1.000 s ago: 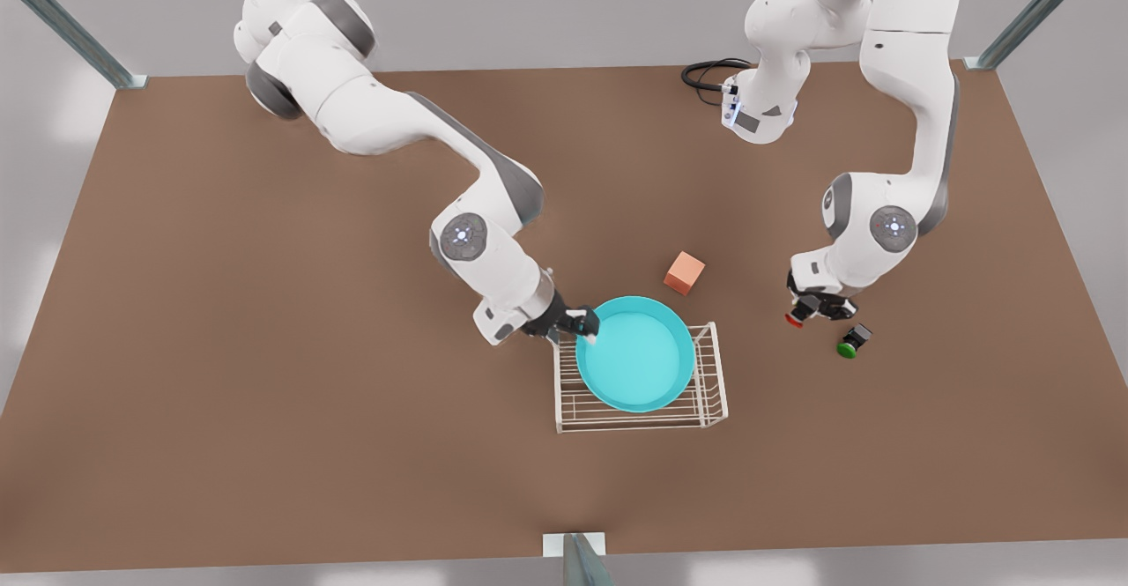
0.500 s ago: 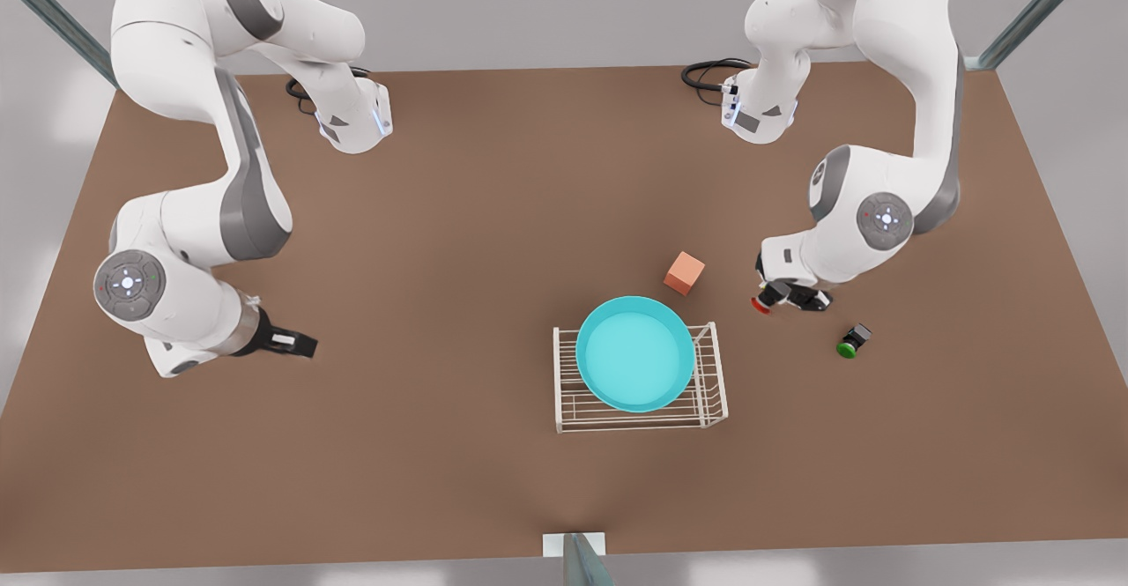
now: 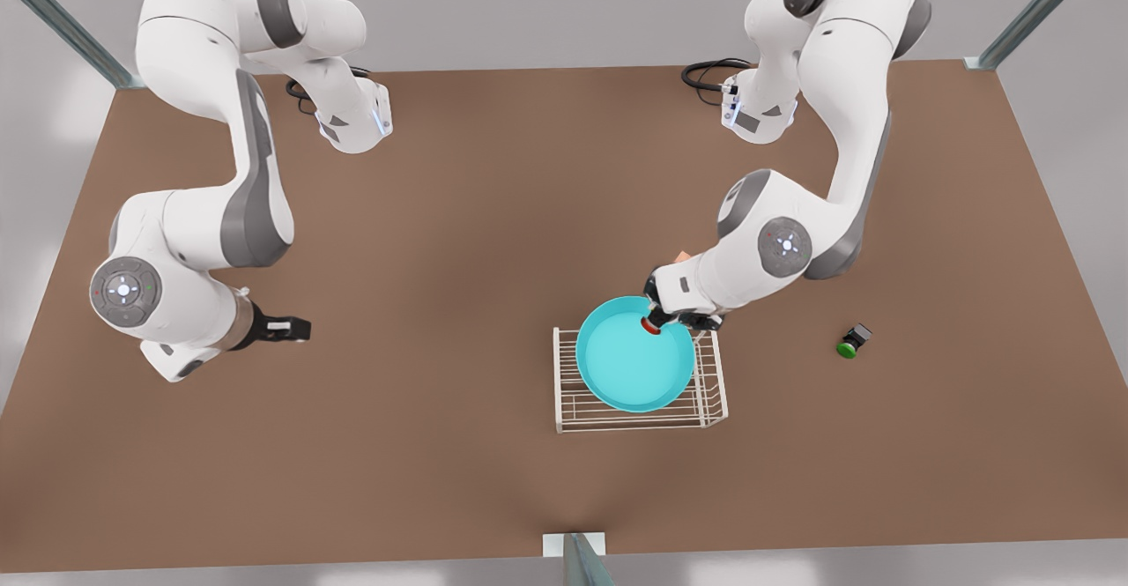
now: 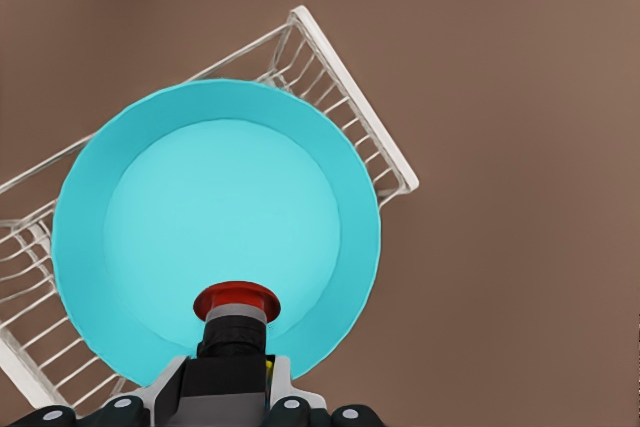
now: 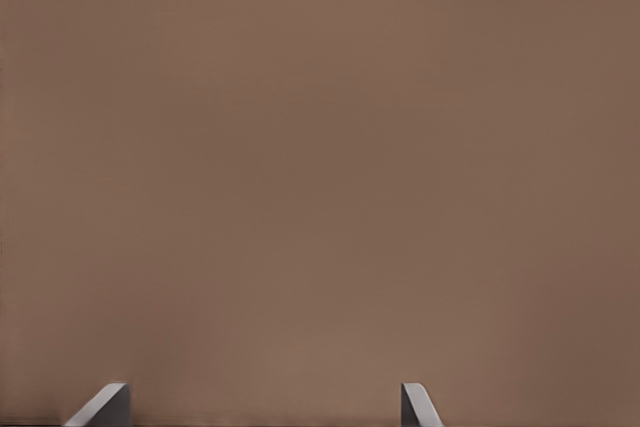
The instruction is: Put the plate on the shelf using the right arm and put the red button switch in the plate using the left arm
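**A:** Plate [image 3: 634,361] first — where was it?

**B:** It sat on the shelf [image 3: 714,374], the white wire rack near the middle of the desk's near edge. The turquoise rim overhung the rack's far rail a little; otherwise the dish lay flat on the bars.

**A:** And your left gripper [image 3: 656,320]?

**B:** I held it over the far rim of the plate, on the front view's right side of the dish. My fingers [image 4: 290,405] were clamped on the black body of the red button switch [image 3: 651,327], with the red cap pointing out past my fingertips. From my left wrist camera the cap [image 4: 236,300] hung above the plate's inner slope, just inside the rim. I could not tell whether it touched the dish.

**A:** Your right gripper [image 3: 295,330]?

**B:** That arm waited well off toward the desk's left edge in the front view, pointing toward the middle. My right fingers [image 5: 100,407] were spread apart and carried nothing; beneath them was bare brown desk [image 5: 320,167].

**A:** Anything else on the surface?

**B:** A green button switch [image 3: 852,341] lay toward the desk's right edge in the front view, well apart from the rack. A sliver of an orange cube [image 3: 681,256] peeked out behind my left forearm.
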